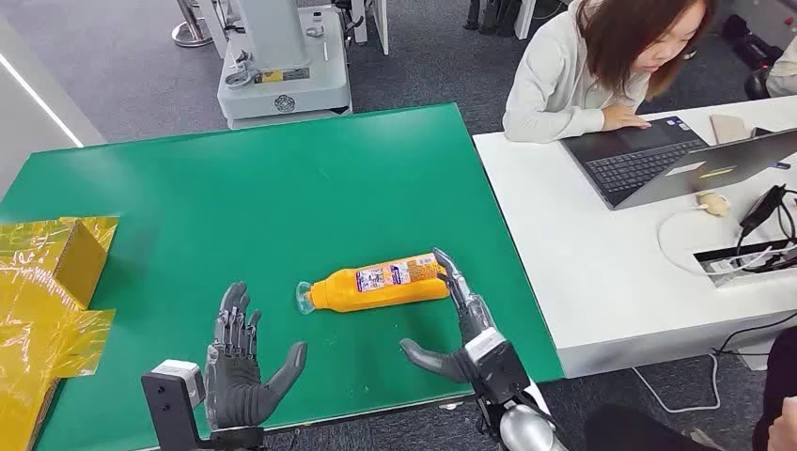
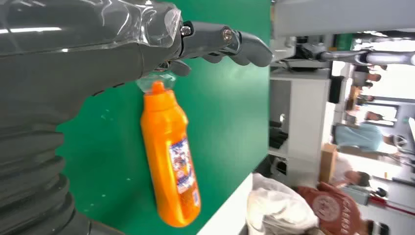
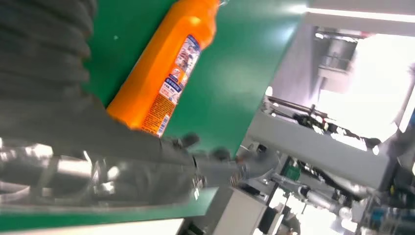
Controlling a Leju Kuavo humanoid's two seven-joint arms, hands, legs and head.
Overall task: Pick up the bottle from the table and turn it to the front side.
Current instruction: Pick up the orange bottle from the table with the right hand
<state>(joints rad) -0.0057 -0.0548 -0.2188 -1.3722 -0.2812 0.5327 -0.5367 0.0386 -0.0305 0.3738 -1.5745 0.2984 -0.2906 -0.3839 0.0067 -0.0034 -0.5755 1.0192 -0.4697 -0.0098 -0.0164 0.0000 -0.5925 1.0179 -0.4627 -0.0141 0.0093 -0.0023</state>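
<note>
Right hand (image 1: 462, 324) reaches along the base end of the orange bottle (image 1: 381, 283), fingers spread, apparently lining up a grip; left hand (image 1: 240, 362) waits open-palmed near the cap; the bottle lies sideways on the green counter (image 1: 282, 178), label showing.

Head view looks down from high; both wrist views, close in, share the orange bottle (image 1: 381, 283) on the green table (image 1: 282, 178).

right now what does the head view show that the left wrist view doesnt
Head view alone: both hands, left open and clear of the bottle, right open with fingers at the bottle's base; yellow wrap; a person at a laptop. Both: the cap near the left hand's fingers; the bottle lying on the green table.
</note>
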